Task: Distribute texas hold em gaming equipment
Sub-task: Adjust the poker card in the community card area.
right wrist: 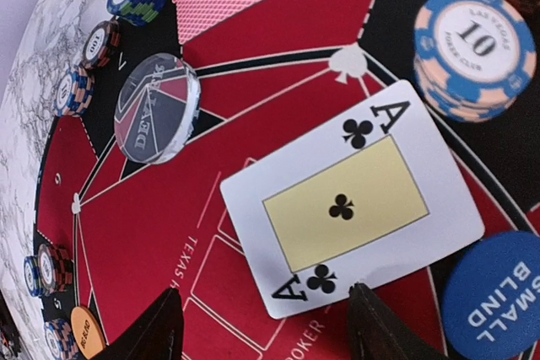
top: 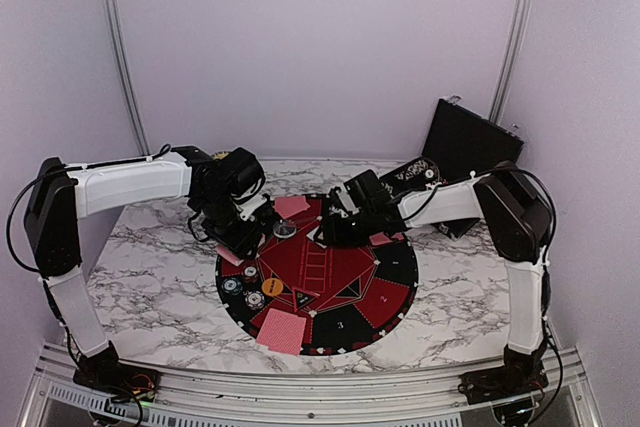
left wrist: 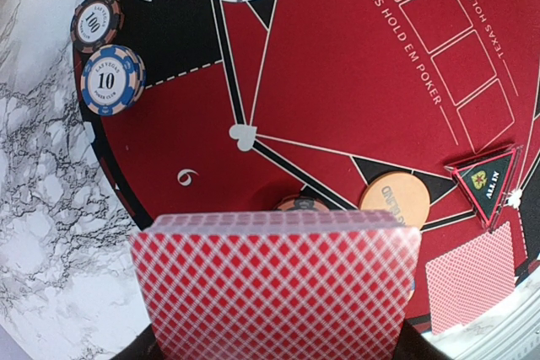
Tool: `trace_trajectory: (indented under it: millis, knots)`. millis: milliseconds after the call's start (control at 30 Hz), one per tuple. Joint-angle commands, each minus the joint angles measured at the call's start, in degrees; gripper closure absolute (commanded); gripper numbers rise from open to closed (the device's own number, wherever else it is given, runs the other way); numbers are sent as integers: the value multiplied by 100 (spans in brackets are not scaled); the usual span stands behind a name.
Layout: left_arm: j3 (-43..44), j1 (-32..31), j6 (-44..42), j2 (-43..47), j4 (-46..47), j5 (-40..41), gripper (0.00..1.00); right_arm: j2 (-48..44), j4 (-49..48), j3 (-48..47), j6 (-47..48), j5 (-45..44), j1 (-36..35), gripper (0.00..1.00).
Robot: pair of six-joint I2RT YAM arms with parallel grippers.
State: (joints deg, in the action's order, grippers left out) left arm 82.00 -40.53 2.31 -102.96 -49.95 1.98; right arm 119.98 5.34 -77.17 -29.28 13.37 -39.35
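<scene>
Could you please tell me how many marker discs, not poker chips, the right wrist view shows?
3: clear dealer disc upper left, blue small-blind disc lower right, orange disc at the bottom-left edge; others may be hidden.

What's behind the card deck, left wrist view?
The card deck hides most of a chip, rim showing, and the lower edge of the orange disc. The mat beneath is covered.

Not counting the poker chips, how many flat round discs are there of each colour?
Orange disc: 1
Blue disc: 1
Clear disc: 1
Total: 3
</scene>
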Motion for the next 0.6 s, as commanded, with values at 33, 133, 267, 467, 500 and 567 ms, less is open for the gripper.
trace_trajectory:
  millis: [33,133,267,467,500,567]
  knots:
    - [45,37,-55,129,73,-22,74,491,92,-516,-143,180,-266,35]
    - [45,37,-48,143,74,-22,74,646,100,-752,-197,237,-349,35]
    - [20,37,-42,178,74,-11,74,690,104,-888,-232,306,-405,35]
    - [22,37,-20,197,86,-13,74,890,3,-1101,-301,494,-375,35]
    - [26,37,-24,194,81,-15,74,946,17,-1144,-321,516,-372,35]
    - [28,37,-20,190,74,-16,74,1019,42,-1200,-327,515,-363,35]
